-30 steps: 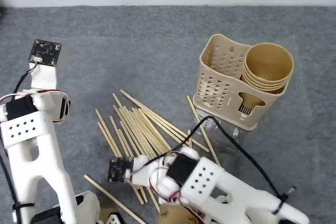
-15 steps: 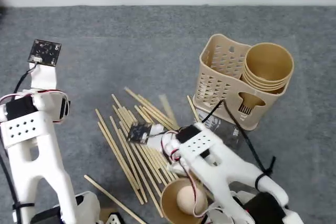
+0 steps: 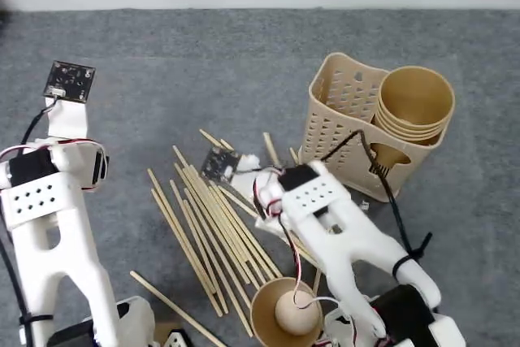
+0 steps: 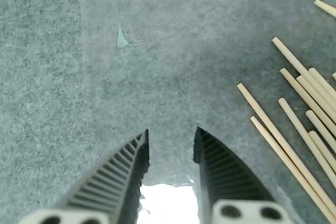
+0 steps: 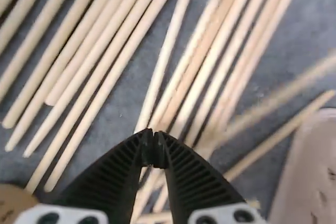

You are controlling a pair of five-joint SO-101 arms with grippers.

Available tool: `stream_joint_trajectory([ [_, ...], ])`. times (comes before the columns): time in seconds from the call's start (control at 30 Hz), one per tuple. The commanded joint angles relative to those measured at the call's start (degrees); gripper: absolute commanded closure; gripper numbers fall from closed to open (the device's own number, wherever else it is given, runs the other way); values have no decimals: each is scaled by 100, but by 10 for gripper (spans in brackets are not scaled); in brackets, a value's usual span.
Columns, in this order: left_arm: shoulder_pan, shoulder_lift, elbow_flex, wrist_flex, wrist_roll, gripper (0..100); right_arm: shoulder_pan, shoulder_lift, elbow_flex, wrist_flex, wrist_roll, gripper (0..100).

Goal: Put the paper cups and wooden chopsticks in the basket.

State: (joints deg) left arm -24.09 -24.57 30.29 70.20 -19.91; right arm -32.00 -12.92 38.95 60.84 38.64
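Many wooden chopsticks (image 3: pixel 207 225) lie fanned out on the grey carpet between the two arms. The beige basket (image 3: pixel 341 119) stands at the back right and holds a stack of paper cups (image 3: pixel 416 103). Another paper cup (image 3: pixel 280 314) stands at the front edge with a pale round thing inside. My right arm (image 3: pixel 313 197) hangs over the far end of the pile, close to the basket. Its gripper (image 5: pixel 153 139) is shut on the end of one chopstick (image 5: pixel 167 56), which sticks out toward the basket (image 3: pixel 269 148). My left gripper (image 4: pixel 170 140) is open over bare carpet at the far left.
A lone chopstick (image 3: pixel 175 306) lies at the front left. Chopstick ends (image 4: pixel 283 124) reach in beside my left gripper. A black cable (image 3: pixel 382 193) runs from my right arm past the basket's front. Bare carpet stretches behind the pile.
My right arm swung from the near end of the pile toward the basket, carrying a chopstick and uncovering the front cup. Some chopsticks shifted. The left arm stayed still.
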Motion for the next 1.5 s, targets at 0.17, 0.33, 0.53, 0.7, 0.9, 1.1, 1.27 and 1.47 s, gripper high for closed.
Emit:
stream_joint_trajectory([
  [0.17,-35,-44,-259,-70,0,859,31,-110,-2215,2308,18,990],
  [0.33,-35,-44,-259,-70,0,859,31,-585,-3200,3758,-343,990],
  [0.53,0,-44,-259,-88,9,859,-189,-1393,-3068,4215,-862,985],
  [0.7,0,-44,-251,-105,9,859,-356,-2105,-2435,4224,-967,878],
  [0.9,0,-44,-251,-105,9,859,-374,-2853,-2075,4224,-1029,864],
  [1.1,0,-44,-251,-105,9,859,-646,-3512,-1389,4224,-1020,864],
  [1.27,0,-35,-251,-105,9,859,-1631,-4057,-633,4224,-1055,908],
  [1.47,0,-35,-119,-114,0,858,-2598,-4497,-448,4224,-1495,931],
])
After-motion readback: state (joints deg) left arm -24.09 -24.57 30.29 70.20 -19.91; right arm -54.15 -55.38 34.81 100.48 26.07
